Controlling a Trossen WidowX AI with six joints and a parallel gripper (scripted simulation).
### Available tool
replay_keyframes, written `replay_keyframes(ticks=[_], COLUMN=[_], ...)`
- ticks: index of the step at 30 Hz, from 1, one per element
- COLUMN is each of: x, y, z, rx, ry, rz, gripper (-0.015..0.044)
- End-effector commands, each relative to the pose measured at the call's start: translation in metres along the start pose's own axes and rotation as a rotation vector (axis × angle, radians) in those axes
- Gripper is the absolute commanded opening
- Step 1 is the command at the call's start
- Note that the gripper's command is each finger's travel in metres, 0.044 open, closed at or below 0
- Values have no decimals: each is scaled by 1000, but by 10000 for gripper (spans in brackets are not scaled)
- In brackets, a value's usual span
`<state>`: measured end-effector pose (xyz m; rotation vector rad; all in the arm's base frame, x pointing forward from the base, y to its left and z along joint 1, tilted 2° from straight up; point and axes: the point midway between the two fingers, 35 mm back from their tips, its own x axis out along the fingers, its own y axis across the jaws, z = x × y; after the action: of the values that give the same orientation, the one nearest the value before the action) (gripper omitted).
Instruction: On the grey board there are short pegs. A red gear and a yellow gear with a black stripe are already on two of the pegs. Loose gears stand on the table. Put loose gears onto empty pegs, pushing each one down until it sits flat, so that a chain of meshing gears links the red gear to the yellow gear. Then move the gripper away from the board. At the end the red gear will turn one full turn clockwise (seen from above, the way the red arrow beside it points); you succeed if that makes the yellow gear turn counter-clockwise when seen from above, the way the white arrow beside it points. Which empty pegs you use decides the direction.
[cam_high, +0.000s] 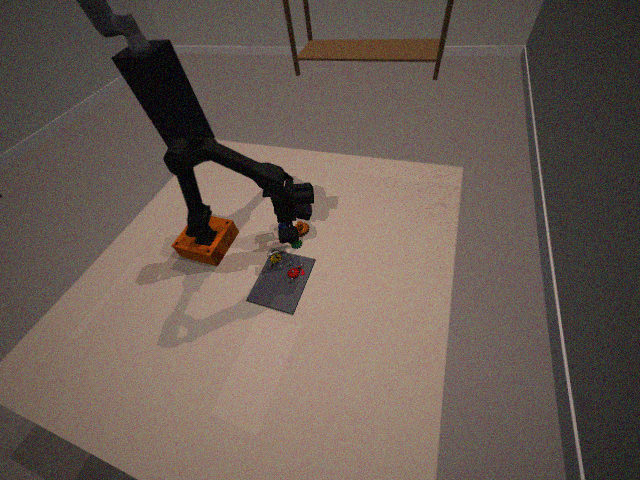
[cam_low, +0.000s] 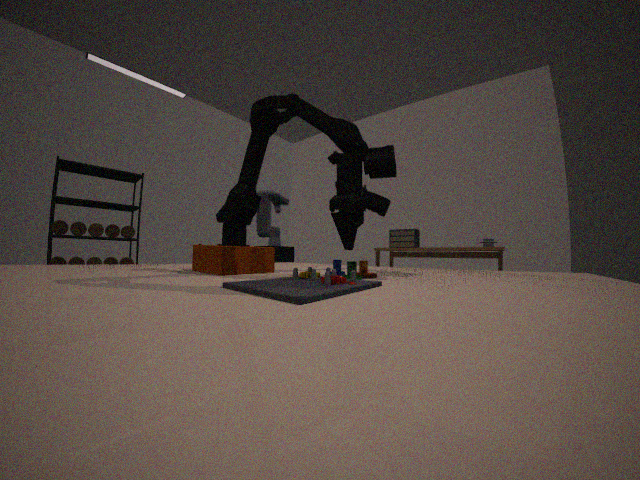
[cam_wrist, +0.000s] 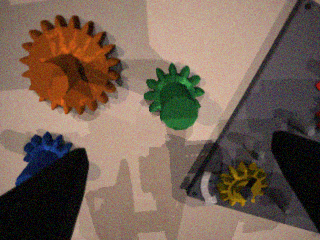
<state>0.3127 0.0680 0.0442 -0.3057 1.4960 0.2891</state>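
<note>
Now we're lining up a first pick, our gripper (cam_high: 287, 241) (cam_low: 349, 249) (cam_wrist: 180, 148) wide apart and unladen above the loose green gear (cam_high: 296, 244) (cam_low: 351, 267) (cam_wrist: 173, 94) beside the board (cam_high: 279, 286) (cam_low: 297, 298) (cam_wrist: 260, 120); next we should centre, then descend

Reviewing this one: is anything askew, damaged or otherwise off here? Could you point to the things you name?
Nothing stands out. The orange gear (cam_high: 302, 228) (cam_wrist: 47, 75), green gear (cam_high: 296, 244) (cam_wrist: 179, 112) and blue gear (cam_wrist: 42, 161) look whole on the table beside the grey board (cam_high: 276, 291) (cam_low: 289, 291) (cam_wrist: 280, 80). The open claw (cam_low: 349, 248) hangs above, holding nothing.
</note>
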Motion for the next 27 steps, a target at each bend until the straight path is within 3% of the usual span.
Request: replay_keyframes(ticks=[1,27], x=[-3,39], y=[-2,-2], z=[5,5], rx=[-6,-6], ry=[4,5], rz=[-4,-4], gripper=[440,440])
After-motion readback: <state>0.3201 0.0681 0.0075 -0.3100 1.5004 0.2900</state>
